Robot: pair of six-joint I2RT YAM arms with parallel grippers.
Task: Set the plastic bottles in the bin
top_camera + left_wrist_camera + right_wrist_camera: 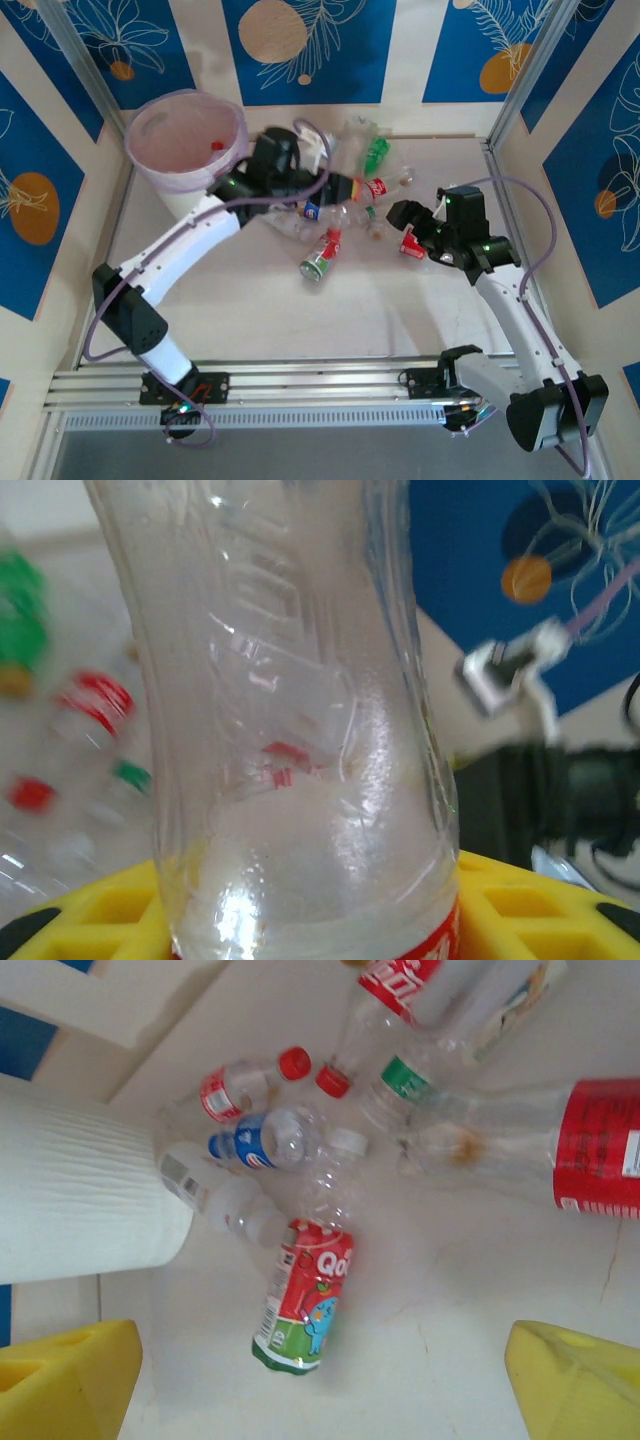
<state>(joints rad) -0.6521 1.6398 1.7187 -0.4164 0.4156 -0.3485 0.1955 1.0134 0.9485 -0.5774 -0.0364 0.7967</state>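
Note:
My left gripper is shut on a clear bottle with a red label at its base, held above the table to the right of the bin. The bin is white, lined with a pink bag, with something red inside. Several bottles lie in a pile at mid-table: a red and green Qoo bottle, a blue-label one, a green one. My right gripper stands open over the table right of the pile, nothing between its yellow fingers.
A big red-label bottle lies close to my right gripper. The white left arm link crosses the table left of the pile. Blue patterned walls and metal posts close in the table.

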